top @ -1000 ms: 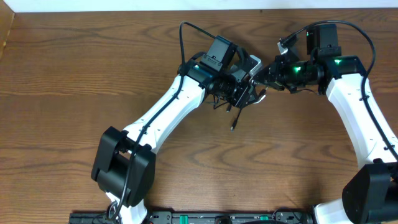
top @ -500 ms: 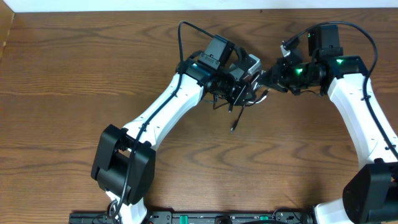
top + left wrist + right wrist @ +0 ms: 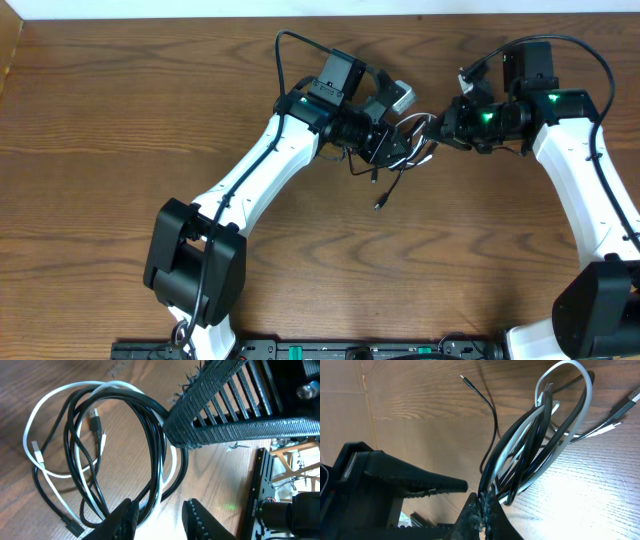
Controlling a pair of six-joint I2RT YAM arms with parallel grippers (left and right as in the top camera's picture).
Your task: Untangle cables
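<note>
The cables (image 3: 418,130), a white cord and black cords coiled in tangled loops, hang between my two grippers above the table. My right gripper (image 3: 443,125) is shut on the bundle; in the right wrist view its fingertips (image 3: 482,510) pinch the black and white strands (image 3: 540,435). My left gripper (image 3: 400,150) is open. In the left wrist view its jaws (image 3: 160,522) stand apart with bare wood between them, and the loops (image 3: 150,445) pass just beside its left finger (image 3: 122,520). A loose black plug end (image 3: 380,203) dangles toward the table.
The brown wooden table (image 3: 120,120) spreads out on all sides. Both white arms (image 3: 270,170) reach in from the front edge and meet at the back centre. A dark rail (image 3: 300,350) runs along the front edge.
The left arm has shifted back and slightly left, and the right gripper slightly right, so the loops now spread out more between them. The left jaws have narrowed.
</note>
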